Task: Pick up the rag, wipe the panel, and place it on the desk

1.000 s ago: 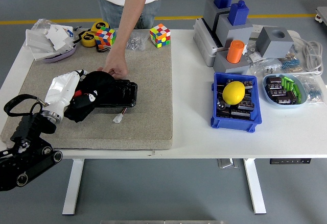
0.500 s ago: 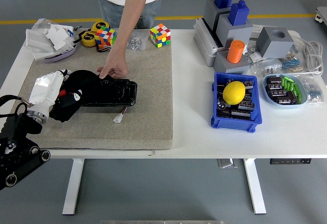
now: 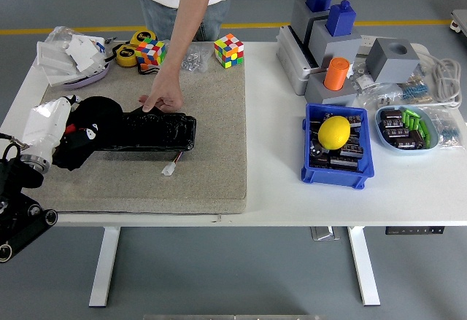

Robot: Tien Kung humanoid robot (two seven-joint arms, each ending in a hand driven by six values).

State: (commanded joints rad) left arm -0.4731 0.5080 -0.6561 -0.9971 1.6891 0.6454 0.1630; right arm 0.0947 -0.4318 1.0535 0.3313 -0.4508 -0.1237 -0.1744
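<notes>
A black rag (image 3: pixel 89 130) is bunched in my left hand (image 3: pixel 62 127), whose white fingers are curled on it. The hand and rag sit at the left end of a long black panel (image 3: pixel 157 131) lying on a beige mat (image 3: pixel 204 116). A person's hand (image 3: pixel 164 98) presses down on the panel's far edge near its middle. My right arm is not in view.
A small white connector with wires (image 3: pixel 171 167) lies just in front of the panel. Rubik's cubes (image 3: pixel 228 49), tape rolls (image 3: pixel 128 55) and a bowl of bags (image 3: pixel 73 57) line the far edge. A blue bin with a yellow ball (image 3: pixel 334 132) stands right of the mat.
My left hand has dragged the rag leftward along the panel, from its left half to beyond its left end. The person's hand has stayed on the panel.
</notes>
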